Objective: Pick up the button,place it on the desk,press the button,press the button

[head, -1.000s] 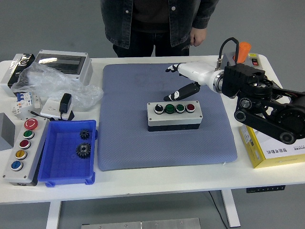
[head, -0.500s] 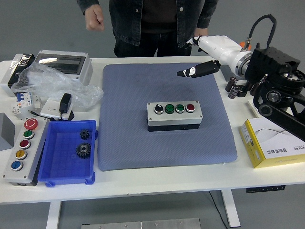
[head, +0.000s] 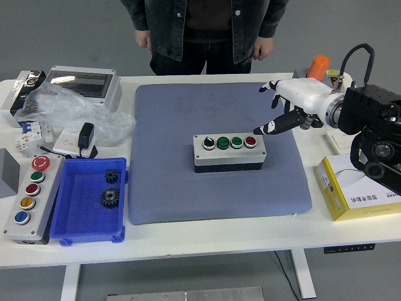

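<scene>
The button box (head: 229, 152) sits squarely in the middle of the grey mat (head: 219, 188) on the white worktop (head: 207, 238), so the placing step looks done and only pressing remains. Its top carries a black selector knob (head: 208, 143), two green buttons and a red button (head: 250, 141) at the right end. The right hand (head: 285, 113) hovers just beyond that right end, above the mat, grasping nothing, with one dark fingertip (head: 262, 131) stretched toward the red button and the other fingers loosely apart. The main risk is aim: the buttons stand close together, so a finger descending slightly off line could land on the neighbouring green button (head: 237, 142) or on the rim between caps. Because the finger approaches at a slant from the right, it may also push sideways instead of down, and the box, resting loose on the soft mat, could slide left or tip. A person (head: 200, 31) stands at the far edge with hands hanging by their sides, clear of the reach. The left arm is not in view.
</scene>
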